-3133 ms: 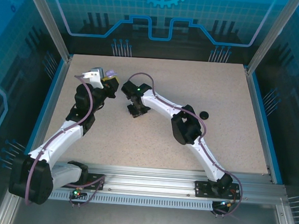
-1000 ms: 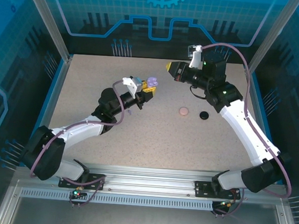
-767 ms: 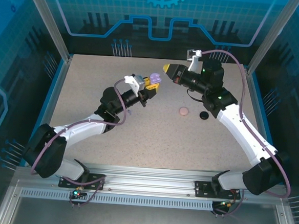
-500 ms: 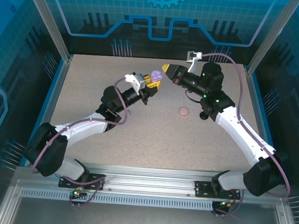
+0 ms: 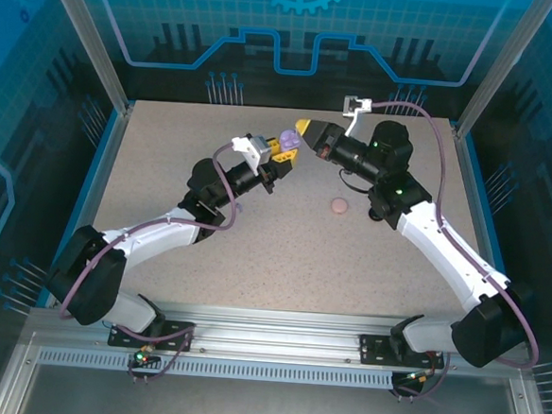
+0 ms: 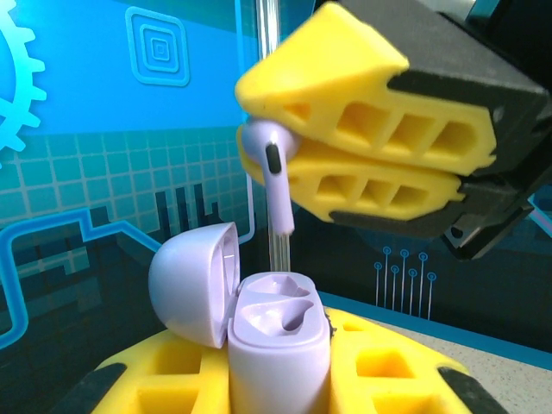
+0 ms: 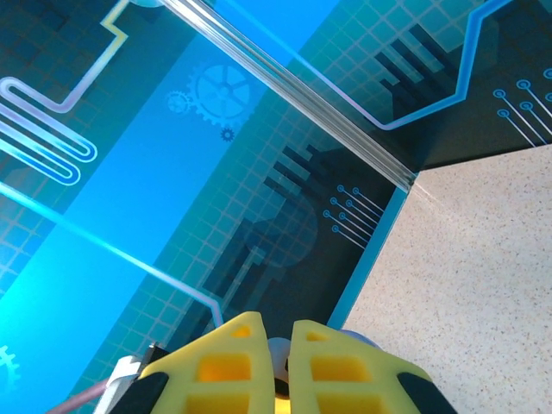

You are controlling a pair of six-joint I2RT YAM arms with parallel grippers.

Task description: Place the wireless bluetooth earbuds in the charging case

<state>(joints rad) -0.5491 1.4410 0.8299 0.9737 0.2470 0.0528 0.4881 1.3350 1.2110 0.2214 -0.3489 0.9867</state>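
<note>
My left gripper is shut on the lilac charging case, held up off the table. In the left wrist view the charging case stands upright between my yellow fingers, its lid swung open to the left and both wells empty. My right gripper is shut on one lilac earbud. Its stem points down just above the case's far well, without touching it. In the right wrist view the earbud shows as a pale head pinched at my right gripper.
A pink round case lies on the speckled table to the right of centre, below my right arm. Blue-lit walls and aluminium posts ring the table.
My right gripper has risen high and moved slightly right with the earbud until it sits right over the case. My left gripper has carried the case a little up and to the right.
</note>
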